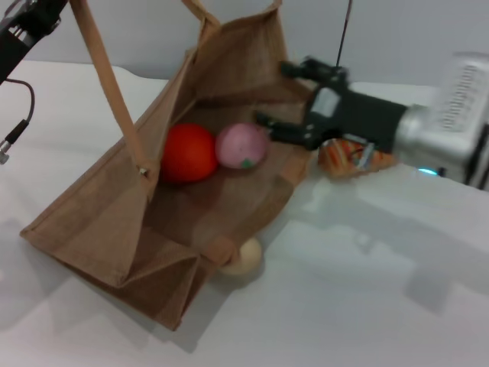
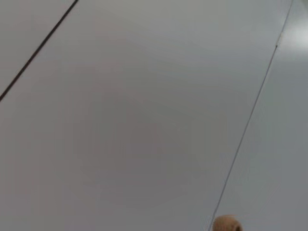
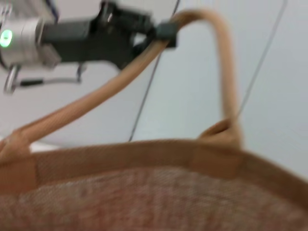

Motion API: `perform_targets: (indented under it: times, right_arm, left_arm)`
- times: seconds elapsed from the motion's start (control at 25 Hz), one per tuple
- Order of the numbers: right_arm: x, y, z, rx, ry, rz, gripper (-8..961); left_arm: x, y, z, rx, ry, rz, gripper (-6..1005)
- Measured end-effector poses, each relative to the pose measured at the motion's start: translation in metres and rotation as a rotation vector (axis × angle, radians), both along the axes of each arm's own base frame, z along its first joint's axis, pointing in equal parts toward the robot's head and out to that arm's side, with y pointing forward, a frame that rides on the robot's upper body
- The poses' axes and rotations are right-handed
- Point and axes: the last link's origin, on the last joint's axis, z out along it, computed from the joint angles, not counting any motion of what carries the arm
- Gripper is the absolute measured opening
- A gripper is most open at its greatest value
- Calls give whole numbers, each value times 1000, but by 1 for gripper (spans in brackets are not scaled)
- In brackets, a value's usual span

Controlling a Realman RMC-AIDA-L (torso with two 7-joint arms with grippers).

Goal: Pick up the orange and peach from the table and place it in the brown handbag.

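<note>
Peach [image 1: 241, 146] lies just left of your right gripper [image 1: 284, 101], whose jaws are spread and empty, inside the bag [image 1: 99, 229] beside the orange [image 1: 188, 152].

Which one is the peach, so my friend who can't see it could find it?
Find the big tan-brown woven handbag lying open on the white table. Inside sit two round fruits touching each other. The peach is the smaller pale-pink one with a tiny green mark, nearer the right end effector, not the glossy orange-red orange.
</note>
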Motion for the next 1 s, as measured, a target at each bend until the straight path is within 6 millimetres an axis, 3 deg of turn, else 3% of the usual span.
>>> perform_targets:
  times: [0.16,0.32,0.72,1.0]
  right_arm:
    - [23,-5,25,84,113,-61,848]
    - [42,-11,48,164,197,-96,847]
    - [68,-18,73,292,307,-196,844]
    - [85,-21,83,405,303,-242,841]
  left_arm:
    - [-2,2,-2,-6,8,20,201]
    - [-6,5,-5,-7,42,48,214]
    - [2,14,-34,29,221,25,247]
    - [0,8,-52,209,282,71,574]
